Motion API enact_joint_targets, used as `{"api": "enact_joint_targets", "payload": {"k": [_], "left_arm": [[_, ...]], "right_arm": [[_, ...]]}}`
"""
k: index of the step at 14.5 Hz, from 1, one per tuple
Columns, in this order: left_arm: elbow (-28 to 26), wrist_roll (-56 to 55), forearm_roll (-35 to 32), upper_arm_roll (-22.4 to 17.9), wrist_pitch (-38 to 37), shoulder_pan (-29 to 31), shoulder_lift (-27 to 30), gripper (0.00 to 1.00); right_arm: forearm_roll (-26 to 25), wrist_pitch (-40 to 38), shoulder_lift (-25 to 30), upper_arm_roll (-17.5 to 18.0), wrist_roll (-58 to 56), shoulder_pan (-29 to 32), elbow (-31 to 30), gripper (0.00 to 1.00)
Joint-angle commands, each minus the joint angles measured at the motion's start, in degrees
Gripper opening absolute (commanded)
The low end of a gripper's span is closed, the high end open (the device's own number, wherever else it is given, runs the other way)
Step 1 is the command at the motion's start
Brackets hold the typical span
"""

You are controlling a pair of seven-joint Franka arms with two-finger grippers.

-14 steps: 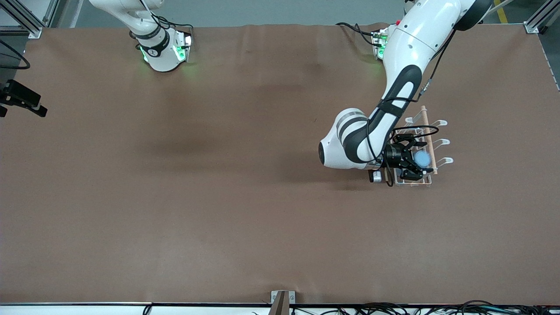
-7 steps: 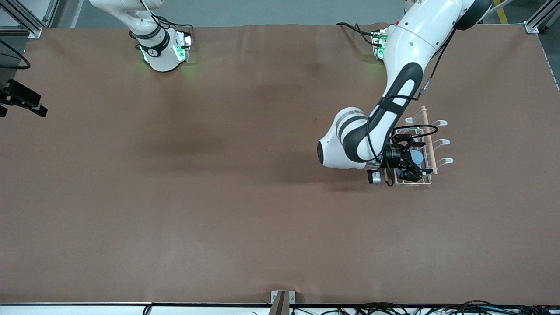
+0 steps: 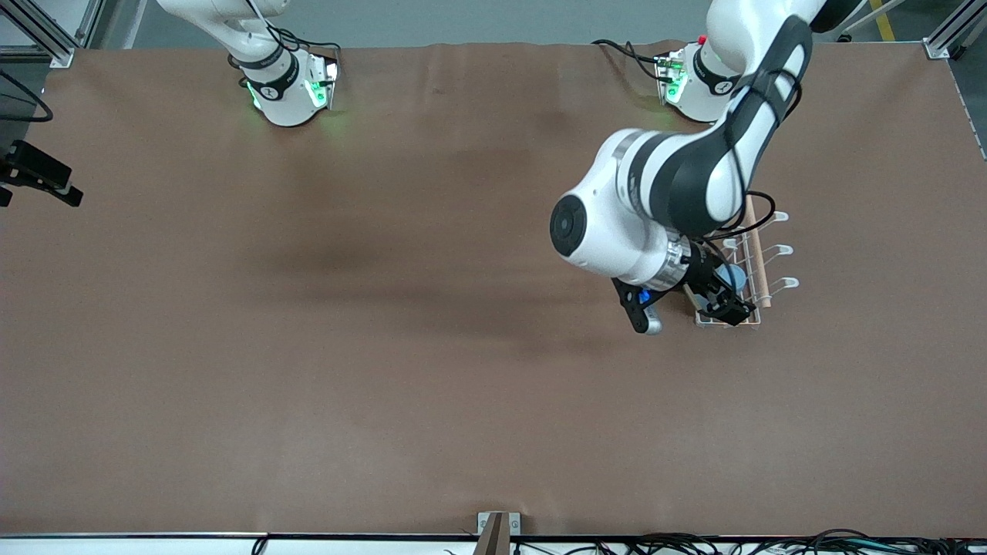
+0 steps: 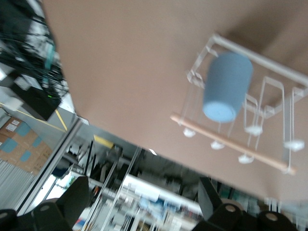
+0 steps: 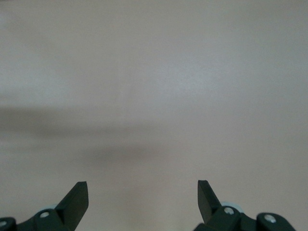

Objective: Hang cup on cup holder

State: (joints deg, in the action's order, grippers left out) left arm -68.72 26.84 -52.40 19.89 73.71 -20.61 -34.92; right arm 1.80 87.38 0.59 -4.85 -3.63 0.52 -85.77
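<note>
Front view: the left pincer [image 3: 722, 302] is over the cup holder [image 3: 752, 266], where the cup [image 3: 731, 276] hangs on a prong.

Left wrist view: its fingers [image 4: 77, 197] are spread, empty; judged step: retreat upward.

Right wrist view: the right pincer [image 5: 143, 199] waits, spread over the counter [image 5: 154, 86].

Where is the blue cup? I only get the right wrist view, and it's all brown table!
Observer: The cup is on the cup holder; it looks slipped over one of the prongs.
Operator: Is a gripper holding it?
Observer: No. The left gripper is open, over the cup holder and apart from the cup.
Operator: Where's the cup holder?
Observer: It stands toward the left arm's end of the table.
</note>
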Motion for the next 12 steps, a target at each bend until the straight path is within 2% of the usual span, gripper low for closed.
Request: {"api": "enact_joint_targets", "payload": {"k": [1,5,7,10,12], "left_arm": [[1.22,-10.01,6.57,0.58,3.27,0.92,2.56,1.0],[1.13,-29.18,23.89,0.41,6.8,7.15,10.46,1.0],[0.96,-35.08,28.21,0.32,6.71,9.88,13.81,1.0],[0.61,-37.82,36.11,-0.2,6.71,14.27,17.68,1.0],[0.52,-37.57,38.51,0.23,6.63,17.26,18.22,1.0]], "right_arm": [[-1.18,0.69,0.99,0.28,0.46,-0.08,-0.63,1.0],[-1.18,1.22,0.99,0.28,0.46,-0.08,-0.62,1.0],[-1.09,1.04,0.99,0.28,0.46,0.1,-0.62,1.0],[-1.18,1.22,0.99,0.28,0.46,0.1,-0.62,1.0],[-1.18,1.04,0.99,0.28,0.46,0.19,-0.71,1.0]]}}
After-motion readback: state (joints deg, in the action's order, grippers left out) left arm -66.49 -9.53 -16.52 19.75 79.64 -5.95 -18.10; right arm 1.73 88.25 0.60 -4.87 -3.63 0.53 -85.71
